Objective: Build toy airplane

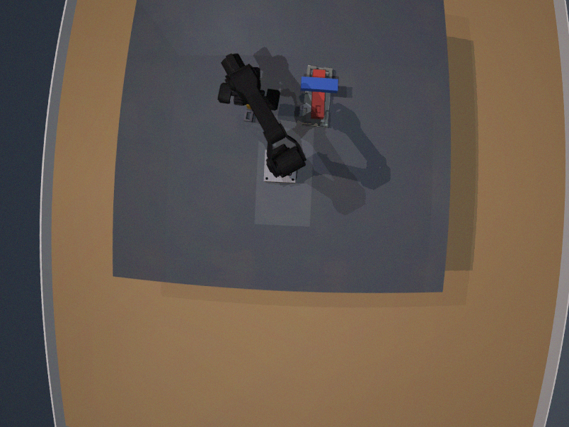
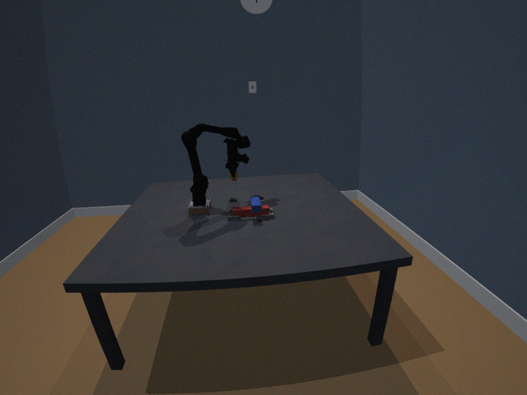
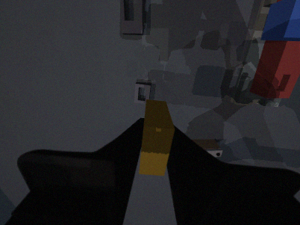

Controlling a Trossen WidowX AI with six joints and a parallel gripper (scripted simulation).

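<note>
The gripper (image 1: 248,105) (image 2: 233,175) (image 3: 154,123) is clamped on the yellow fin (image 1: 248,106) (image 2: 235,177) (image 3: 156,137), holding it off the surface (image 1: 190,236) (image 2: 184,259) (image 3: 67,78), presumably so it can be carried across to the tail socket (image 1: 318,109) (image 3: 284,82); that socket appears unfilled in the top view, near the lower end of the red fuselage (image 1: 318,101) (image 2: 248,211) (image 3: 274,66)

The fuselage lies along the jig (image 1: 327,122) (image 2: 233,218), right of the arm in the top view's upper middle, its cradle likely there to keep it steady under pressing. The blue wing (image 1: 319,84) (image 2: 255,204) (image 3: 283,19) lies crosswise over it and looks seated, so the fin seems the last part

The small holder (image 1: 245,115) (image 2: 233,200) (image 3: 137,93) stands below the raised fin, and a larger holder (image 3: 131,14) shows at upper left in the wrist view. The raised wing is the main thing to steer round; a low approach could knock it
</note>
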